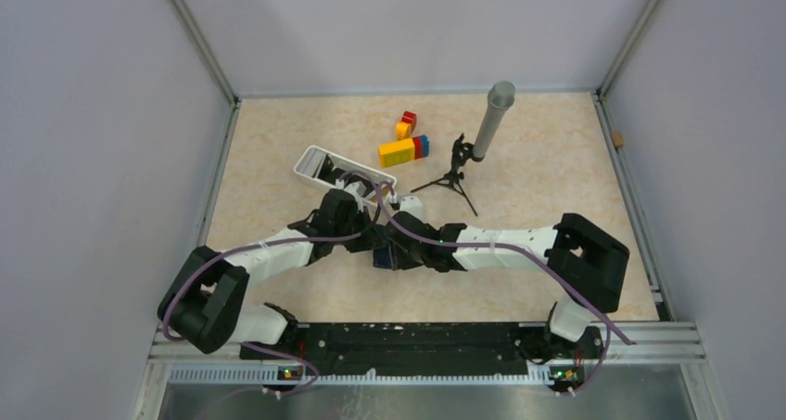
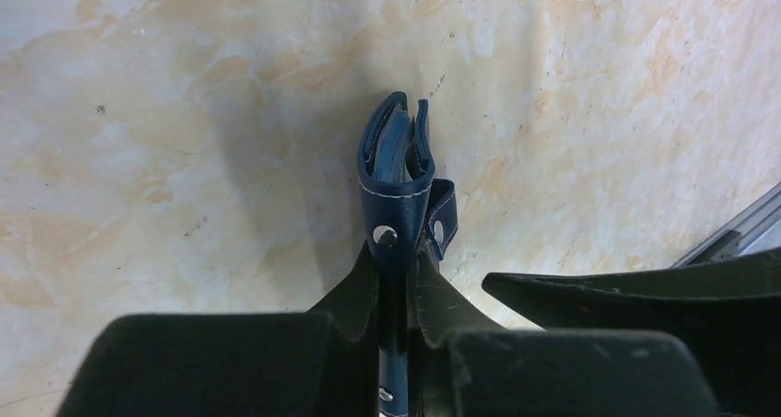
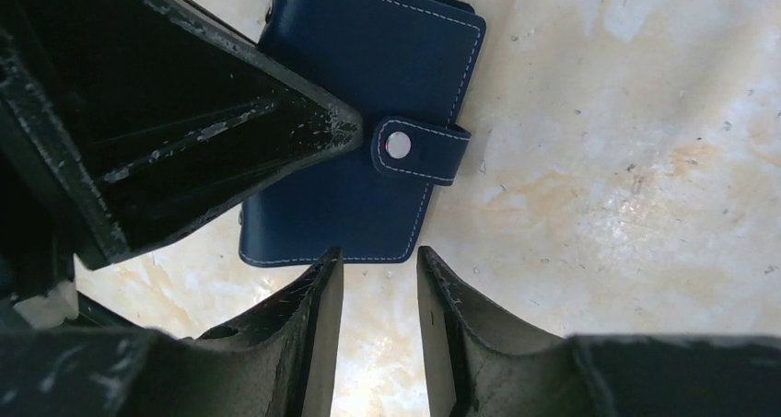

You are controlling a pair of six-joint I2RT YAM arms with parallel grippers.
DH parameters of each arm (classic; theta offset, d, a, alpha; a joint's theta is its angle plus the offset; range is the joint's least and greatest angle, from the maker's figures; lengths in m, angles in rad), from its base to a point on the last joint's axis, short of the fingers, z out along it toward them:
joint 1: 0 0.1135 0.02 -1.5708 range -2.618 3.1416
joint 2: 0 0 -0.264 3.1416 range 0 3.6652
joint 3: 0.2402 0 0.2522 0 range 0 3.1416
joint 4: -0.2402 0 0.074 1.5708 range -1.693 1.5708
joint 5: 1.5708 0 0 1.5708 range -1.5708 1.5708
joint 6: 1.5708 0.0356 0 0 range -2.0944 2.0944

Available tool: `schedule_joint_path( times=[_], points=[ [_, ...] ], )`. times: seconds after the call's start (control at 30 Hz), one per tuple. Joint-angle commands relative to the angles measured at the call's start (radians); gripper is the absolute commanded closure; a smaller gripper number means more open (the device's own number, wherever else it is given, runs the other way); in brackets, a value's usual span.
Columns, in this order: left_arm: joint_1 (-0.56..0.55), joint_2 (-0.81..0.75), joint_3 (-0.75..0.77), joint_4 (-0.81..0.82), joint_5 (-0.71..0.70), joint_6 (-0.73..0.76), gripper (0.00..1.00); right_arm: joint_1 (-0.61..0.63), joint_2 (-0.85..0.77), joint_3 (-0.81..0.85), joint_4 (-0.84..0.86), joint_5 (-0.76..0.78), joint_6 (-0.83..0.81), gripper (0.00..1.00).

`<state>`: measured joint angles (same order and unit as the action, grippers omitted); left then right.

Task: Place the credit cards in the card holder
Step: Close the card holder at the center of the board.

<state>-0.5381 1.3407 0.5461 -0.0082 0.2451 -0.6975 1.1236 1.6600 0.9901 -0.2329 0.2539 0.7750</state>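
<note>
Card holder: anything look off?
Yes. The card holder is folded shut, strap across its front, pinched on edge by the left gripper, so nothing can slide in. The right gripper hangs open beside it, empty.

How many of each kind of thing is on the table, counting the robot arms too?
Robot arms: 2, left arm and right arm
Toy brick clumps: 2, small clump and big clump
White tray: 1
Microphone on stand: 1
Blue card holder: 1
Total: 7
</note>
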Motion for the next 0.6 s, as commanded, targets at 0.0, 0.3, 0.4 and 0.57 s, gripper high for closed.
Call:
schedule_joint_path(
  times=[0.0,0.3,0.4,0.57],
  points=[
    [-0.004,0.043,-0.007,-0.216,-0.095,0.123,1.00,-0.021,0.012,0.020,0.086,-0.032,-0.014,0.66],
    [-0.011,0.072,0.017,-0.242,-0.089,0.138,1.00,-0.036,0.048,0.055,0.113,0.006,-0.020,0.65],
    [-0.011,0.066,0.013,-0.237,-0.089,0.135,1.00,-0.038,0.070,0.075,0.081,0.047,-0.019,0.70],
    [-0.010,0.057,0.004,-0.233,-0.091,0.133,1.00,-0.039,0.086,0.086,0.092,0.077,-0.049,0.70]
  ],
)
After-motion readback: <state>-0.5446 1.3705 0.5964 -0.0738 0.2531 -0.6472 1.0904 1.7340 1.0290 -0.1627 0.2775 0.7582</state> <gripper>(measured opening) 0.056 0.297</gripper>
